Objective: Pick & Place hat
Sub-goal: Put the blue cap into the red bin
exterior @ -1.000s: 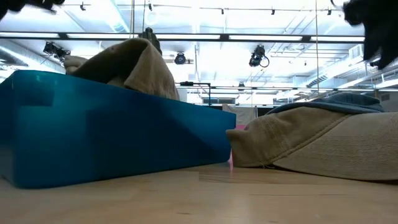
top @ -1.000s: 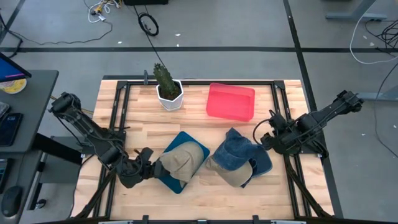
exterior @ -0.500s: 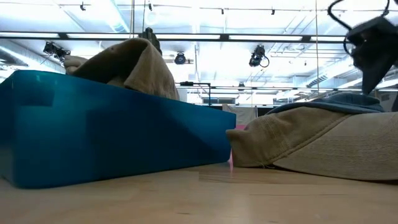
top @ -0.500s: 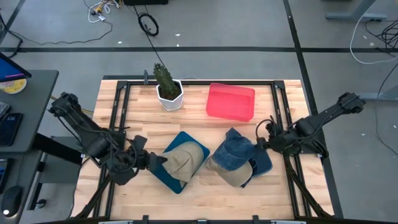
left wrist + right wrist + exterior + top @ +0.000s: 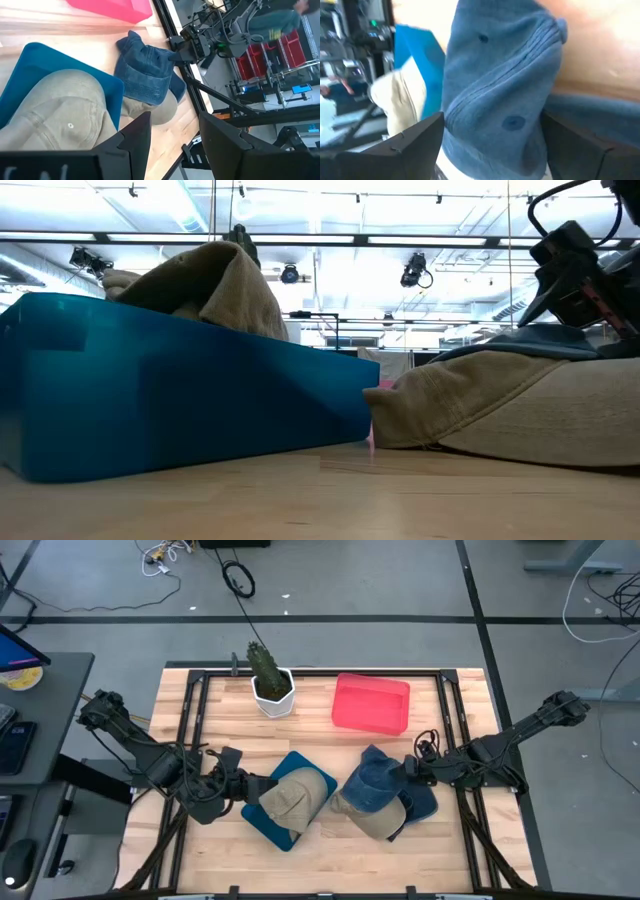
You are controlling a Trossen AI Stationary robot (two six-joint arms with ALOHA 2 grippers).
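A blue denim hat (image 5: 378, 778) lies on a tan hat (image 5: 372, 820) at the table's near right. My right gripper (image 5: 409, 771) is open at the denim hat's right side; in the right wrist view its fingers (image 5: 415, 145) stand on either side of the crown (image 5: 500, 85). A second tan hat (image 5: 293, 797) rests in a blue bin (image 5: 262, 820). My left gripper (image 5: 238, 785) is open just left of that bin, and its wrist view looks over the tan hat (image 5: 55, 115). My right gripper comes slanting down from the table's right side, its open fingers on either side of the denim hat's crown (image 5: 485, 115). I cannot tell whether the fingers touch the cloth. The hat lies on the tan hat below it.
A pink bin (image 5: 371, 704) and a potted cactus (image 5: 270, 680) stand at the far side of the table. Black frame rails (image 5: 192, 730) run along both table sides. Bare wood shows between the pink bin and the hats.
My right gripper has moved toward the table's left and down, from beside the denim hat to its crown. My left gripper has drawn up and toward the far edge, a little away from the blue bin's near left corner. The hats have stayed put.
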